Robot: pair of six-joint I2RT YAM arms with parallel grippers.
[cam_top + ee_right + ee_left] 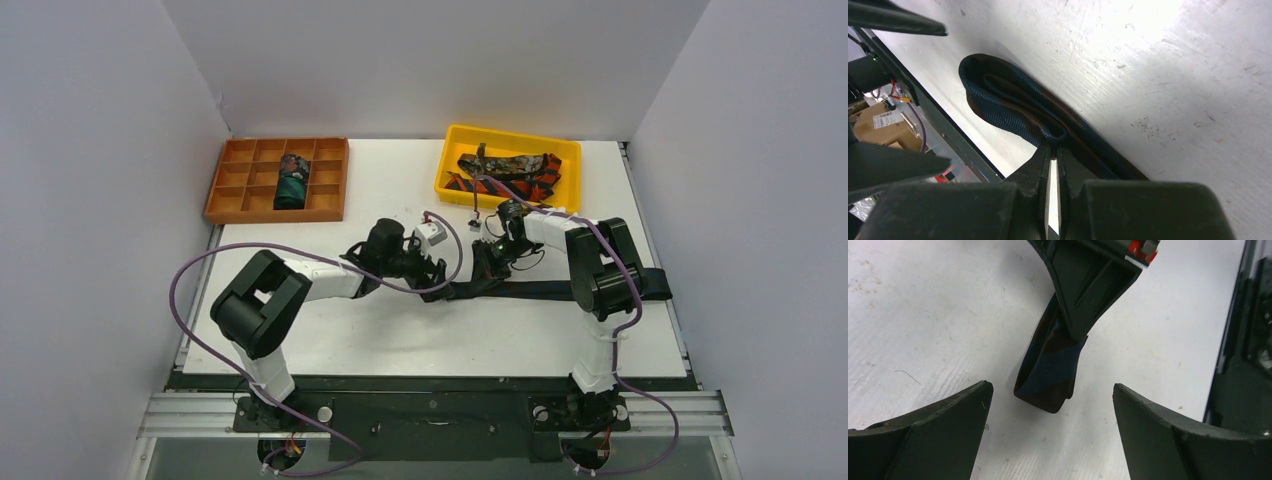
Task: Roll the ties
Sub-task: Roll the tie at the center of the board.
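A navy-black tie [545, 290] lies along the table in front of the right arm, its left end folded into a small loop [1013, 102]. My right gripper [1054, 146] is shut on that loop, pinching its inner fold just above the table. In the left wrist view the looped end [1048, 372] hangs from the right gripper's fingers [1088, 290]. My left gripper [1052, 386] stands wide open around it without touching. A dark teal rolled tie [292, 181] sits in the orange tray [232, 180]. A red-orange striped tie [530, 186] and a mottled brown tie [515, 163] lie in the yellow bin [450, 160].
The orange divided tray stands at the back left, the yellow bin at the back right. Purple cables [200, 270] loop from both arms. The two grippers meet close together at mid-table [462, 272]. The table's right edge [665, 300] is near the tie's far end.
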